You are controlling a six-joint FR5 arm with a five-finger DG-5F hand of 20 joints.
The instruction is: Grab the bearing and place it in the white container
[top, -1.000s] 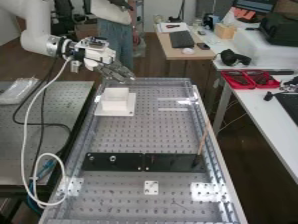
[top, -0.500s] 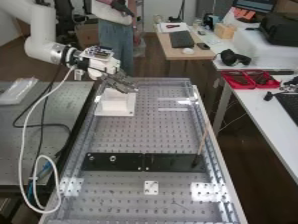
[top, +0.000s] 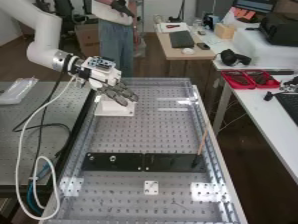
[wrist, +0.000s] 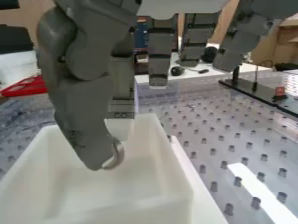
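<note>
Above the white container [top: 115,106], at the bench's far left, hangs the hand [top: 116,92], tilted down over its far side. In the wrist view the thumb of the hand [wrist: 90,110] reaches down over the open white container [wrist: 113,192]. A curved metallic edge, which looks like the rim of the bearing [wrist: 118,154], shows at the thumb's tip, inside the container's outline. The thumb is bent around it and covers most of it. The other fingers hang straighter, clear of the container.
Across the perforated bench [top: 149,137] lies a black plate [top: 173,162] with small metal parts and an upright thin rod [top: 202,142]. A small white plate [top: 151,187] lies nearer. Red trays [top: 249,79] stand on the table at right. Cables [top: 30,130] hang at the left.
The hand has moved down from beyond the container to a place above it, with its fingers now pointing more downward. The white container has stayed where it was.
</note>
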